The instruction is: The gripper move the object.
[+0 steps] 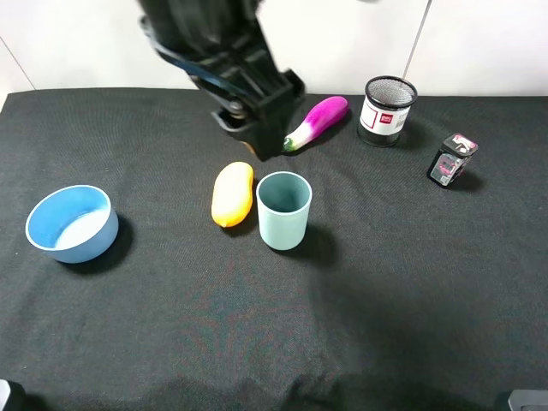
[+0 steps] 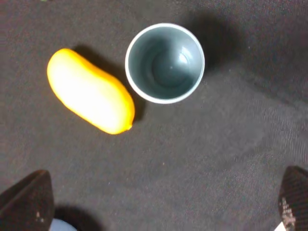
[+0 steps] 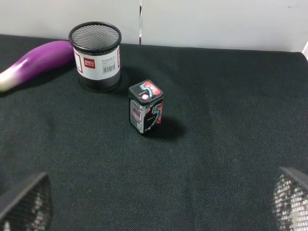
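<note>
The pale teal-green cup (image 1: 283, 210) stands upright and empty near the middle of the black table. In the left wrist view it (image 2: 164, 62) shows from above. My left gripper (image 1: 259, 137), large and black, hangs above the table just behind the cup and does not touch it. In the left wrist view the left gripper (image 2: 159, 204) is open and empty, its fingertips (image 2: 26, 202) wide apart. My right gripper (image 3: 159, 207) is open and empty, facing the table's right side.
An orange oblong fruit (image 1: 232, 193) lies right beside the cup's left. A purple eggplant (image 1: 317, 122), a black mesh pot (image 1: 388, 111) and a small printed box (image 1: 451, 159) are at the back right. A blue bowl (image 1: 72, 223) sits far left.
</note>
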### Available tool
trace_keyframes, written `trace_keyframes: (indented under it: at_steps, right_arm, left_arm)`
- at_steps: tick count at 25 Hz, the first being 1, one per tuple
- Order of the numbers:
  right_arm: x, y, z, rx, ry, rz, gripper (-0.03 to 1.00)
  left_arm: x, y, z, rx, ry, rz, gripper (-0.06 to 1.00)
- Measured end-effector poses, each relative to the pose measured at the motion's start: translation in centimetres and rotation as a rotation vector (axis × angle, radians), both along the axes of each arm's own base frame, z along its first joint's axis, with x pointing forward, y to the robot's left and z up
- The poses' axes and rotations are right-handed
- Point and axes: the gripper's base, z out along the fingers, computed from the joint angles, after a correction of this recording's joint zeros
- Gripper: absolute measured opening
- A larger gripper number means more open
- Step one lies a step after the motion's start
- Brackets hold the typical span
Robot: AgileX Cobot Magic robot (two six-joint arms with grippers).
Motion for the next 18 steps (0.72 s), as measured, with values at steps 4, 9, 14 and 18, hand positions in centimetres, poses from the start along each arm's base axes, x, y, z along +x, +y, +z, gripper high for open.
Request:
trace_keyframes:
  at_steps: [4, 9, 14, 18]
  right_arm:
    - [0.0, 0.0, 0.0, 0.000, 0.000, 0.000, 0.69]
    - [0.0, 0.0, 0.0, 0.000, 0.000, 0.000, 0.69]
    - [0.0, 0.0, 0.0, 0.000, 0.000, 0.000, 0.69]
    - [0.0, 0.0, 0.0, 0.000, 0.000, 0.000, 0.69]
  left_arm:
    - [-1.3, 1.9, 0.8, -0.014, -0.015, -0.009, 0.99]
    - [-3.0, 4.4, 1.7, -0.036, -0.031, -0.012, 0.99]
    - [-4.6, 6.8, 2.2, -0.054, -0.051, -0.030, 0.99]
    - [-6.0, 8.7, 2.7, -0.081, -0.072, -0.033, 0.99]
